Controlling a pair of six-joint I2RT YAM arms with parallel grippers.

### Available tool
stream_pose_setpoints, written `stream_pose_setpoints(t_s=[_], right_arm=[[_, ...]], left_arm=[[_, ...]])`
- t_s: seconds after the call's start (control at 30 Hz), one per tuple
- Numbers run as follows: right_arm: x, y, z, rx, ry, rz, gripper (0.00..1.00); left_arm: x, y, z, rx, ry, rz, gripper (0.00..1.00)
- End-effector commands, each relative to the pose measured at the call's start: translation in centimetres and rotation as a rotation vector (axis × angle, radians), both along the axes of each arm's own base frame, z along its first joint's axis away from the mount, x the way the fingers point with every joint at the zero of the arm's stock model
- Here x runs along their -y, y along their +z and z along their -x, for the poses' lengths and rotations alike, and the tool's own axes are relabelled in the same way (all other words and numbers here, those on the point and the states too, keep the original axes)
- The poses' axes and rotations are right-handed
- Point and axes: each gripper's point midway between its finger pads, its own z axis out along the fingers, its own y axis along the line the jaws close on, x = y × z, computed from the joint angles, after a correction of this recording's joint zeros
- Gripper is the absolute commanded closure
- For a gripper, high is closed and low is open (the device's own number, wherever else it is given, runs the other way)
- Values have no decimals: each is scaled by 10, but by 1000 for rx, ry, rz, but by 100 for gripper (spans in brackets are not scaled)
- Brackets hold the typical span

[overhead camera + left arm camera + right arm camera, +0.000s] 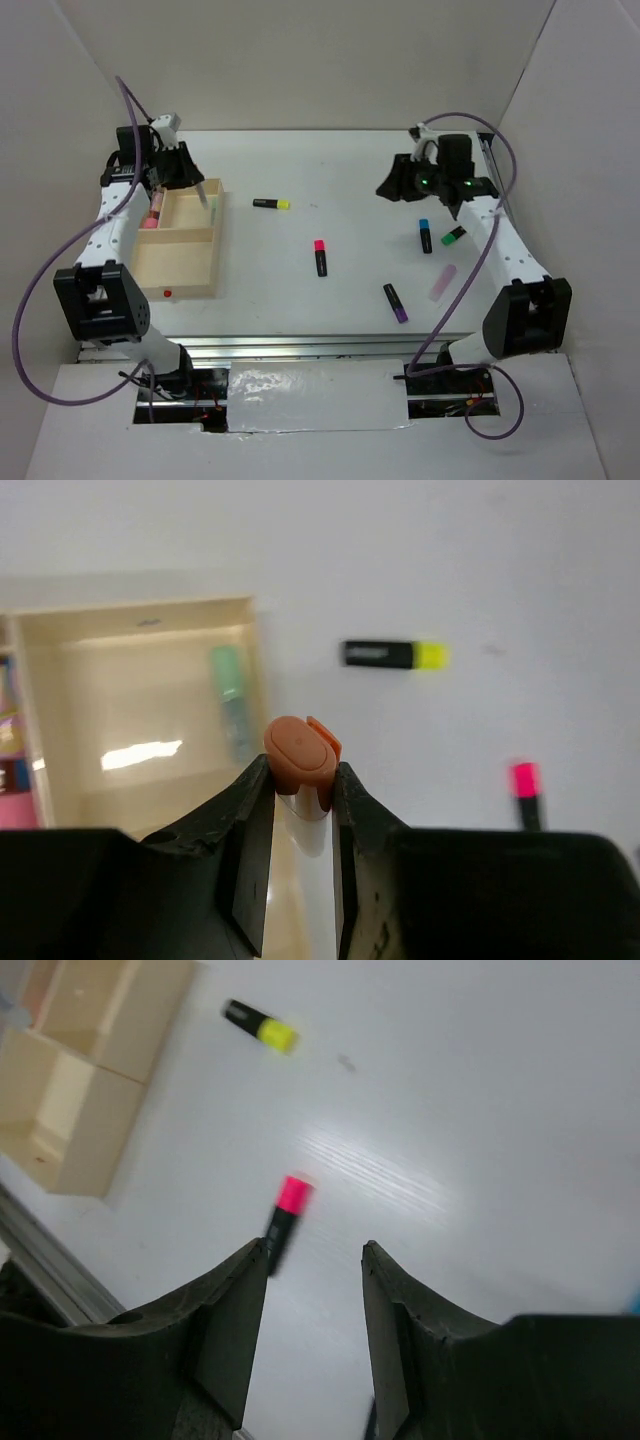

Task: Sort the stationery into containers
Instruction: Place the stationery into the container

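My left gripper (pixel 303 780) is shut on a pale marker with an orange cap (pixel 300 752) and hangs over the far end of the wooden tray (pixel 140 613). A pastel green marker (pixel 230 695) lies in the compartment below. In the top view this gripper (pixel 180 170) is at the back of the tray (pixel 200 290). My right gripper (pixel 315 1250) is open and empty above the table. A pink-capped marker (pixel 285 1210) lies beyond its left finger and a yellow-capped one (pixel 258 1025) farther off. In the top view the right gripper (pixel 392 185) is at the back right.
Loose on the table are a yellow-capped marker (pixel 271 203), a pink-capped one (pixel 320 257), a purple one (pixel 395 302), a blue one (pixel 426 236), a green one (pixel 453 235) and a pastel pink one (pixel 442 283). A thick pink tube with a colourful label lies in the tray's left slot.
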Motion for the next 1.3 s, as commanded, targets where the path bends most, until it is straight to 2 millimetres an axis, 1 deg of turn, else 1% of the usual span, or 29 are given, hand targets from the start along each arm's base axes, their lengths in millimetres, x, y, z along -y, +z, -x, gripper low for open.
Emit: stream_pose_setpoints(t_s=[0.0, 0.03, 0.07, 0.1, 0.13, 0.17, 0.2, 0.27, 0.3, 0.33, 0.43, 0.5, 0.53, 0.63, 0.67, 0.7, 0.73, 0.77, 0.8, 0.83, 0.87, 0.9, 0.93, 0.97, 1.0, 1.03, 1.17, 1.23, 1.27], right_arm=[[63, -23, 35, -88, -89, 111, 50], [75, -35, 45, -135, -126, 117, 50], [83, -41, 49, -135, -124, 149, 50], [115, -45, 48, -152, -214, 159, 50], [124, -55, 58, -182, -233, 168, 50], [133, -59, 61, -198, -258, 172, 50], [150, -63, 65, -213, -306, 176, 50], [164, -71, 74, -246, -340, 189, 50], [174, -75, 80, -275, -371, 191, 50], [180, -80, 84, -292, -385, 201, 50], [198, -93, 94, -352, -444, 208, 50], [204, -100, 98, -385, -468, 212, 50], [210, -106, 100, -411, -495, 214, 50], [219, -118, 101, -471, -543, 237, 49], [221, -121, 101, -490, -559, 237, 49], [222, -126, 102, -522, -569, 241, 49], [223, -130, 102, -542, -577, 246, 50], [225, -136, 103, -579, -596, 253, 51], [227, -138, 103, -589, -609, 258, 51], [228, -141, 104, -604, -617, 267, 51], [229, -145, 105, -615, -622, 290, 51], [229, -149, 105, -637, -642, 287, 51], [229, -152, 105, -649, -647, 298, 51], [225, -153, 106, -651, -641, 320, 51], [223, -157, 107, -666, -644, 323, 51], [222, -160, 109, -674, -648, 333, 51], [212, -178, 116, -744, -653, 360, 51], [212, -186, 117, -778, -669, 370, 51], [212, -191, 118, -812, -669, 375, 52]], left_arm=[[-59, -58, 2, -181, 115, -215, 100], [-64, -73, -4, -221, 121, -224, 100], [-67, -79, -8, -234, 125, -228, 100], [-71, -84, -11, -244, 128, -222, 98], [-73, -96, -15, -263, 126, -217, 96], [-75, -101, -19, -265, 133, -215, 94], [-77, -101, -25, -250, 140, -216, 93], [-78, -110, -32, -252, 143, -217, 91], [-80, -109, -37, -247, 146, -220, 91], [-77, -117, -39, -262, 137, -220, 91], [-77, -125, -45, -275, 130, -234, 89], [-75, -130, -49, -283, 119, -250, 84], [-73, -134, -47, -304, 102, -263, 75], [-73, -138, -48, -330, 98, -275, 60], [-72, -137, -49, -327, 97, -275, 52], [-73, -133, -49, -317, 101, -276, 47], [-72, -129, -49, -308, 102, -276, 47], [-72, -118, -49, -285, 106, -277, 41], [-72, -113, -50, -272, 111, -277, 40], [-72, -105, -49, -253, 115, -277, 31], [-72, -99, -50, -231, 121, -280, 28], [-72, -82, -48, -191, 130, -288, 23], [-71, -73, -47, -171, 133, -291, 14], [-71, -55, -44, -125, 143, -296, 13], [-71, -47, -43, -103, 145, -300, 11], [-70, -37, -40, -80, 148, -300, 1], [-67, 6, -23, 25, 186, -298, 1], [-66, 21, -18, 64, 205, -280, 1], [-64, 28, -10, 84, 206, -272, 1]])
